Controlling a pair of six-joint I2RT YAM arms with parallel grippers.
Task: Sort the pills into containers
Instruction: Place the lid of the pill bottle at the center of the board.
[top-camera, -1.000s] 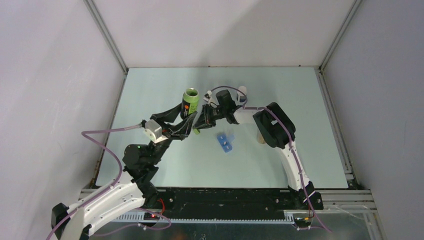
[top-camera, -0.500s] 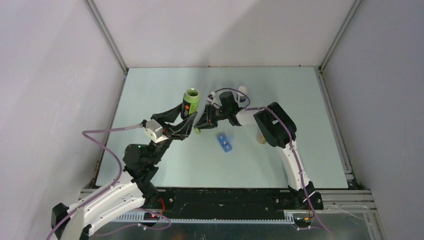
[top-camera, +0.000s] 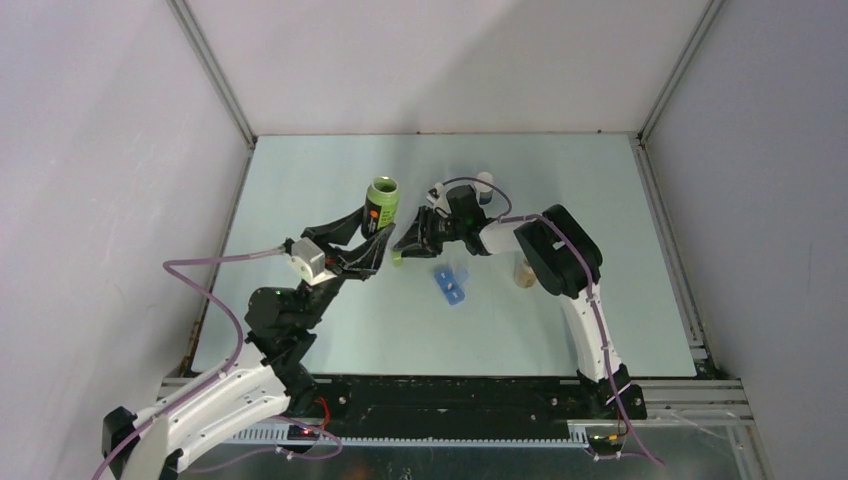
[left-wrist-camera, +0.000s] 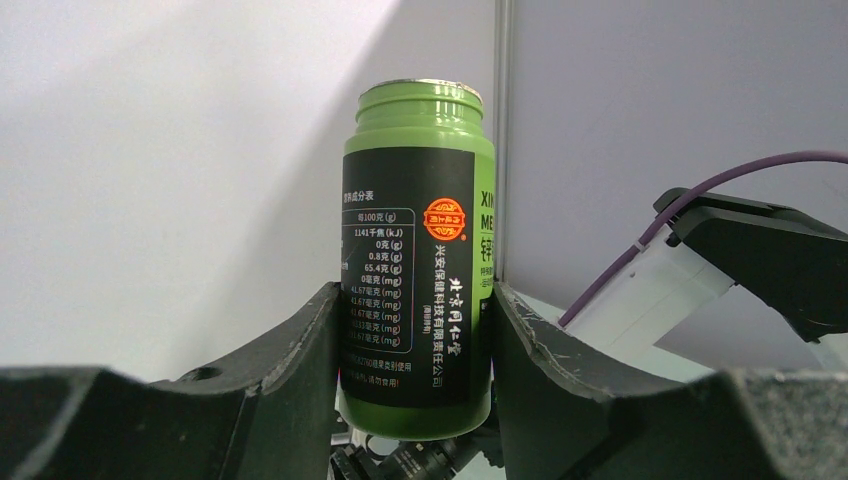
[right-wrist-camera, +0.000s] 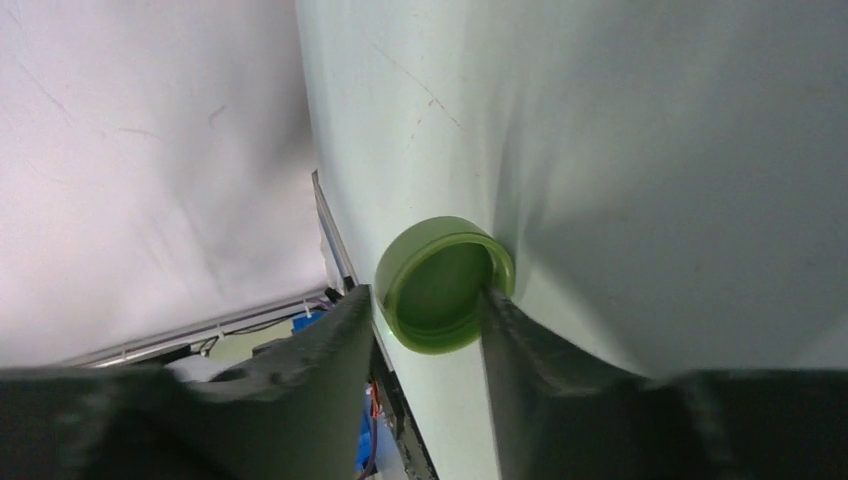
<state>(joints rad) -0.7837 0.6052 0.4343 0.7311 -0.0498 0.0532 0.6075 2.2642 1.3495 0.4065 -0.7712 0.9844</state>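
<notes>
Since a second ago the right arm's wrist and elbow have drifted a little toward the right of the overhead view, while the left arm and what it holds have not budged.

From the wrist camera, the right hand (right-wrist-camera: 428, 300) has its two fingers standing either side of the green cap (right-wrist-camera: 445, 285), very close to its rim. Whether they pinch it or have just let go, I cannot tell. That cap lies on its side, hollow toward the hand, on the pale worktop (right-wrist-camera: 650, 150), near the centre of the frame. I judge it light, stiff and smooth, so it would skate if nudged; I would take it across the rim.

My left hand (left-wrist-camera: 415, 330) is closed around the lower body of the green bottle (left-wrist-camera: 415, 250), which stands upright with its mouth uncovered. It looks like rigid plastic with a glossy label, so it could slip; a hold on the lower body, as now, suits it and keeps the mouth clear for pills.

Its black label carries a round orange-red emblem, Chinese characters beneath, and a nutrition table where I can read "1141" and "65.4"; "XIN" and "ME" are cut off at the side.

Further out in the overhead view, a blue pill organiser (top-camera: 451, 285) lies just below the right hand, and a white bottle (top-camera: 484, 186) stands above it.
</notes>
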